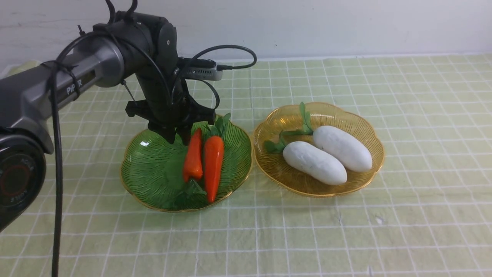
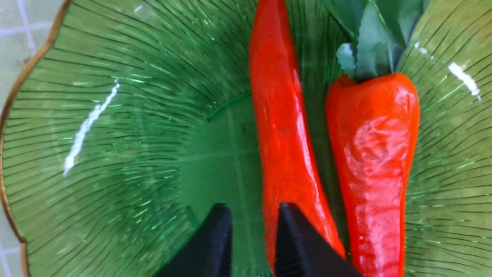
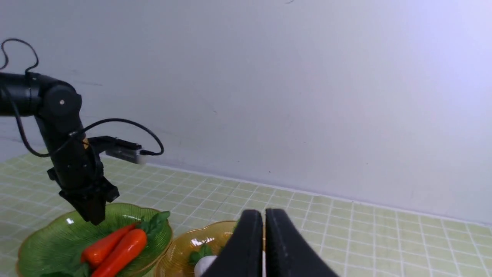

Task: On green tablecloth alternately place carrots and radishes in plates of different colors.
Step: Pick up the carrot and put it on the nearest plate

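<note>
Plain white wall [image 1: 346,27] across the back, faint scuff marks, soft even indoor light

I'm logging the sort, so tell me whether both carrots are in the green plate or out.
In. Both carrots lie side by side inside the green plate, resting on its ribbed floor.

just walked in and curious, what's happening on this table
The sorting looks finished. Both carrots lie side by side in the green plate, and both radishes lie in the amber plate next to it. The left arm's fingers hang just above the green plate, slightly apart and holding nothing. The right arm's fingers are shut and empty, up off the table.
</note>
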Motion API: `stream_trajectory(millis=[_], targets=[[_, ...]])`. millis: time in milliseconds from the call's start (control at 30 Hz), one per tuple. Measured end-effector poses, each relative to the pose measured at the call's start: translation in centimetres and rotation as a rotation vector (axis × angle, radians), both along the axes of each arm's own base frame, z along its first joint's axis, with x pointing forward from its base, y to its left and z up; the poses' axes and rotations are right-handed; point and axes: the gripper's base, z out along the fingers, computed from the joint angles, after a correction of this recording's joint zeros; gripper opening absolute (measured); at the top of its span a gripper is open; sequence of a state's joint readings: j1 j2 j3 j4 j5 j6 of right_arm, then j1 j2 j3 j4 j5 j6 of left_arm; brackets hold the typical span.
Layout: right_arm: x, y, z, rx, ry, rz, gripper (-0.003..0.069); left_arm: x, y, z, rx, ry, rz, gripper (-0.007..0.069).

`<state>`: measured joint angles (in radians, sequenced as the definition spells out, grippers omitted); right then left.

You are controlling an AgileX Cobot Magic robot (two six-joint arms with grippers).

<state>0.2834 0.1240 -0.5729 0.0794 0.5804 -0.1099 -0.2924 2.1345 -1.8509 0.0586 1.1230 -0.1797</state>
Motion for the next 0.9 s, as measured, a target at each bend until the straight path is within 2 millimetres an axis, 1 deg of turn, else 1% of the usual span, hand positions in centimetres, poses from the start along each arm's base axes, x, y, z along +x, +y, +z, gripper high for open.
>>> stream_trajectory(millis=[33, 100, 267, 467, 900], targets=[[0.3, 0.1, -0.5, -0.004, 0.005, 0.006, 0.0003, 0.0, 0.0, 0.0, 0.000, 0.001, 0.000, 0.0059], [0.8, 0.4, -1.3, 0.001, 0.018, 0.019, 0.0003, 0.0, 0.0, 0.0, 0.002, 0.002, -0.006, 0.0023], [1.1, 0.6, -1.9, 0.001, 0.016, 0.025, 0.0003, -0.1, 0.0, 0.0, 0.010, 0.006, -0.025, -0.0008], [1.4, 0.6, -2.5, -0.003, 0.036, 0.027, 0.0003, -0.2, 0.1, -0.1, 0.019, 0.026, -0.031, -0.0008], [1.5, 0.7, -3.0, -0.013, 0.067, 0.029, 0.0003, -0.2, 0.2, -0.1, 0.026, 0.025, -0.033, -0.0008]])
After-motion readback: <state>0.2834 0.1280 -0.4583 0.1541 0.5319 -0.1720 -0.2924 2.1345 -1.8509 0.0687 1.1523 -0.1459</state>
